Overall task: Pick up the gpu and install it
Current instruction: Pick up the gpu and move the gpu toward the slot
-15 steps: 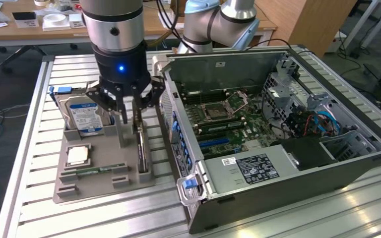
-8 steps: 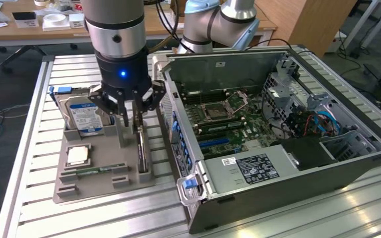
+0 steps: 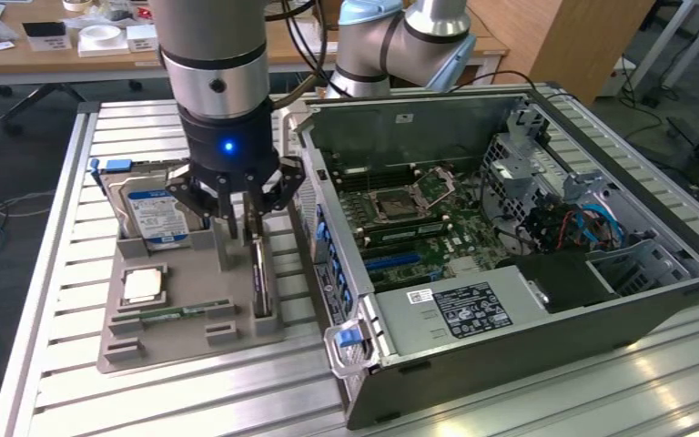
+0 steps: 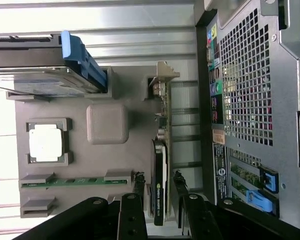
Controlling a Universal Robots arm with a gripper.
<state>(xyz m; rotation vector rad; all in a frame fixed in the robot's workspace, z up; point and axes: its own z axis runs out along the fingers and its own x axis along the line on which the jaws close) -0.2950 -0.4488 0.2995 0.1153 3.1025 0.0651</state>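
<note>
Two black fingers of the gripper stand spread, one to each side of the gpu. This is a thin flat card with a green circuit board, a black face and a silvery metal end bracket. A gap shows between each finger and the card, so nothing is pinched. You cannot tell whether the fingertips sit below the card's upper edge or just above it.

Judge the step in hand as the pick-up: the jaws are lined up over the card but not yet closed on it. A sound grip calls for the jaws to stay square to the two flat faces. It also calls for pressure on the black face and board, not on the bracket.

The card stands on its long edge between the jaws, seated in a slot of the grey moulded tray. Its bracket end lies farthest from the jaws along the card.

Beyond one jaw, on the same tray, note:
- a narrow green RAM stick;
- a square silver processor chip;
- a silver hard drive with a blue label.

Beyond the other jaw stands the open black computer case, with its green motherboard exposed.
</note>
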